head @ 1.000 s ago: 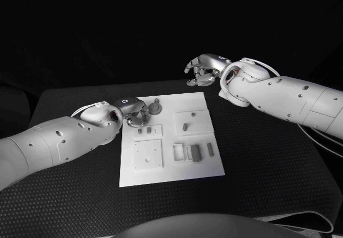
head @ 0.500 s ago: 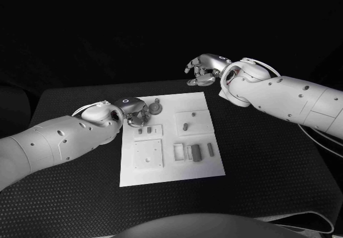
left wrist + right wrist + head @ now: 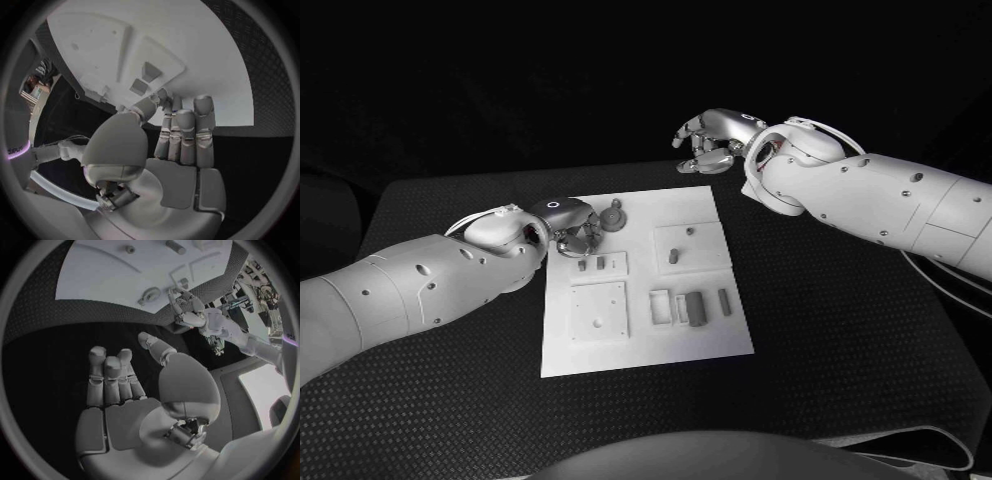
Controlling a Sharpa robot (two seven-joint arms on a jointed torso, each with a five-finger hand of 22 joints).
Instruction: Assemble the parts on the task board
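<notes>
Black table (image 3: 848, 330), white board (image 3: 646, 330) at centre. Nearest: grey parts (image 3: 689, 306) lying in a row on the board, square recessed plate (image 3: 600, 308) beside them. Further: left hand (image 3: 571, 228) over the board's far-left corner, fingers bent and thumb tip meeting the index fingertip in the wrist view, nothing seen held; barely shifted over the last second. Farthest: right hand (image 3: 711, 140) raised beyond the board's far edge, fingers loosely curled, empty, unmoved. Judged: no part seated yet, pick-up begun.
</notes>
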